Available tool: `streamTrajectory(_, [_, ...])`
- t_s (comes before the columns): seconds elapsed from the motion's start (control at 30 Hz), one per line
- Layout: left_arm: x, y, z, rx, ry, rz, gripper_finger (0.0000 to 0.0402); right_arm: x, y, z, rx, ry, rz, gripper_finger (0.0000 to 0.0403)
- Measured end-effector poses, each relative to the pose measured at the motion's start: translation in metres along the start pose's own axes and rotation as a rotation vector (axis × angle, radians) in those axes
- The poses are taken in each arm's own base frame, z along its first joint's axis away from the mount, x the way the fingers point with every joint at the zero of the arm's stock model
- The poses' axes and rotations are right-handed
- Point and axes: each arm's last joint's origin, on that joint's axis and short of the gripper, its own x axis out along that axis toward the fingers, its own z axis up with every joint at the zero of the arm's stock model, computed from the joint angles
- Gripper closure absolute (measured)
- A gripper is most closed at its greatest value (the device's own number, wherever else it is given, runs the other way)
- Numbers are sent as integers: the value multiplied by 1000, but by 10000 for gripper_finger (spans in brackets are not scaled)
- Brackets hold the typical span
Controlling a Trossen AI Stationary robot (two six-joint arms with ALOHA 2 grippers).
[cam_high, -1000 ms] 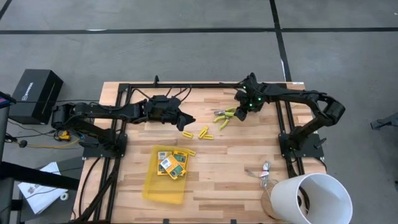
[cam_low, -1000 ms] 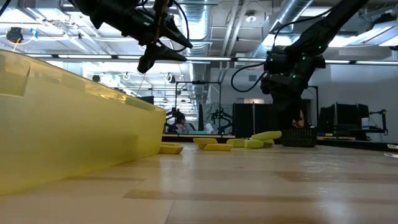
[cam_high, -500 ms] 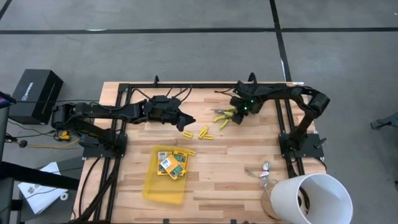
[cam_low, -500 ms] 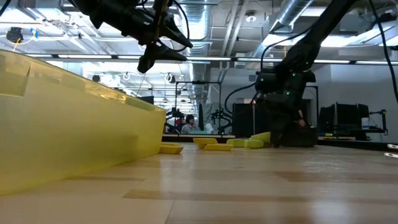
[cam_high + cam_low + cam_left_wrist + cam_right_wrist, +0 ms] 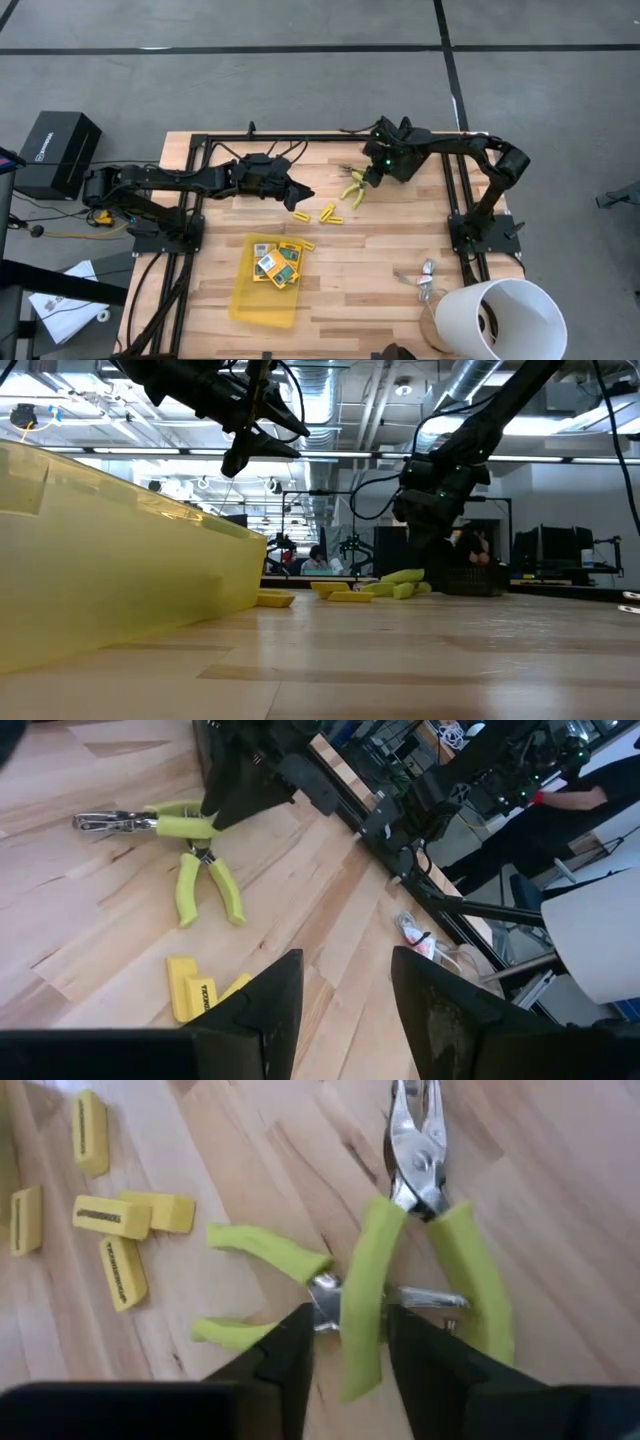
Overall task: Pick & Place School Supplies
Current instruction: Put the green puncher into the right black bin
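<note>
- Right arm: extended from its base at the table's right edge toward the far centre of the table, with the wrist angled down over the two scissor-like tools (image 5: 353, 189).
- Right gripper (image 5: 372, 176): positioned directly above the tools. In the right wrist view the two dark fingers (image 5: 290, 1355) stand apart, one on each side of a yellow-green handle (image 5: 362, 1315) of the nearer tool. The jaws are parted; whether the pads touch the handle cannot be determined.
- Scissor-like tools: two units lie crossed on the wood, metal tips pointing in different directions. In the low view they rest on the table surface (image 5: 398, 582).
- Left arm: reaches from the left edge across the far half of the table, raised above the surface.
- Left gripper (image 5: 300, 196): hangs in the air near the yellow sticks (image 5: 328, 213), holding nothing. The left wrist view shows both fingers (image 5: 268, 1010) separated, with bare table between them.
- Yellow sticks: a small cluster lies between the two grippers; one further stick (image 5: 307, 244) lies just beside the tray's far corner.
- Printed boxes (image 5: 277, 262): several lie together in the far end of the translucent yellow tray (image 5: 260, 302), which sits in the near-left part of the table.
- White bucket (image 5: 503, 318): stands at the near-right corner, with the metal clips (image 5: 424, 277) just beside it.
</note>
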Motion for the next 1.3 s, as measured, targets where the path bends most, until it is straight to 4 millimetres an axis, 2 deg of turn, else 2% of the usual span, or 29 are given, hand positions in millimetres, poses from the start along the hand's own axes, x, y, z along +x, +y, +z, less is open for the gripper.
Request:
streamTrajectory(0.17, [0, 0, 0, 0, 0, 0, 252, 0, 0, 0, 14, -1, 23, 382])
streamTrajectory(0.23, [0, 0, 0, 0, 0, 0, 252, -2, -1, -1, 26, 2, 70, 396])
streamTrajectory(0.33, [0, 0, 0, 0, 0, 0, 252, -3, -2, -2, 46, 8, 112, 372])
streamTrajectory(0.57, [0, 0, 0, 0, 11, -13, 252, -3, -2, -2, 37, 14, 93, 248])
streamTrajectory(0.7, [0, 0, 0, 0, 13, -15, 252, -1, 1, -4, 31, 31, 85, 214])
streamTrajectory(0.83, [0, 0, 0, 0, 13, -15, 252, 1, 5, -4, 19, 46, 64, 213])
streamTrajectory(1.0, [0, 0, 0, 1, 13, -16, 252, 3, 7, -5, 11, 57, 18, 240])
streamTrajectory(1.17, [0, 0, 0, 9, 14, -16, 252, 2, 4, -5, 38, 58, -27, 265])
streamTrajectory(1.3, [0, -1, 0, 21, 18, -21, 252, 0, 0, -6, 67, 54, -42, 269])
